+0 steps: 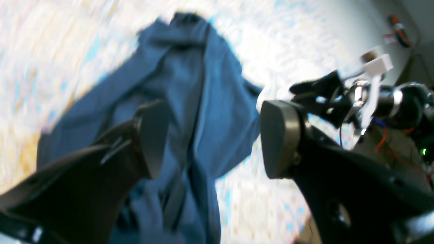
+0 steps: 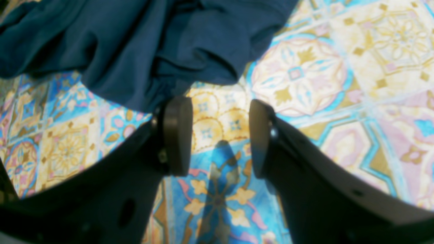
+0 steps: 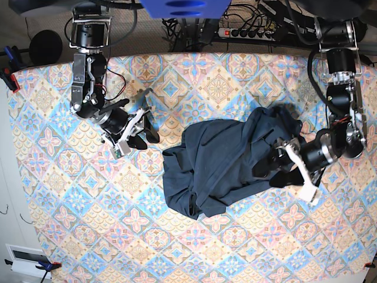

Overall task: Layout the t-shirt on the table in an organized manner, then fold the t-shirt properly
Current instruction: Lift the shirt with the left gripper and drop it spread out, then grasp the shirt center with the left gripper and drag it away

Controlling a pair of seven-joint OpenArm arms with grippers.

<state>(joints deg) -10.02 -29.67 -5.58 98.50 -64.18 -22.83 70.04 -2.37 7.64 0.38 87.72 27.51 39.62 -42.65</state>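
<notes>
A: How do the arms sit?

B: In the base view the right arm hangs down from the table's [image 3: 53, 177] far-left corner, elbow bent, its right gripper [image 3: 140, 124] low over bare cloth, just beside the t-shirt [image 3: 218, 165]. The left arm drops from the far-right corner and bends back inward, its left gripper [image 3: 272, 170] at the shirt's right edge.

A: And the jaws?

B: Both stand apart. In the right wrist view only tile pattern shows in the right gripper's gap. In the left wrist view the left gripper [image 1: 213, 139] spans wide, with blue fabric [image 1: 203, 101] seen in the gap; that frame is blurred, so I can't say if a pad touches it.

A: How does the shirt lie?

B: Bunched and wrinkled, right of the table's centre. Its long axis runs diagonally from near-left to far-right, higher at the far-right end.

A: Anything one view adds?

B: The right wrist view shows a shirt hem [image 2: 142, 57] just beyond the fingertips [image 2: 176, 135], not between them. Only the base view shows the whole outline.
</notes>
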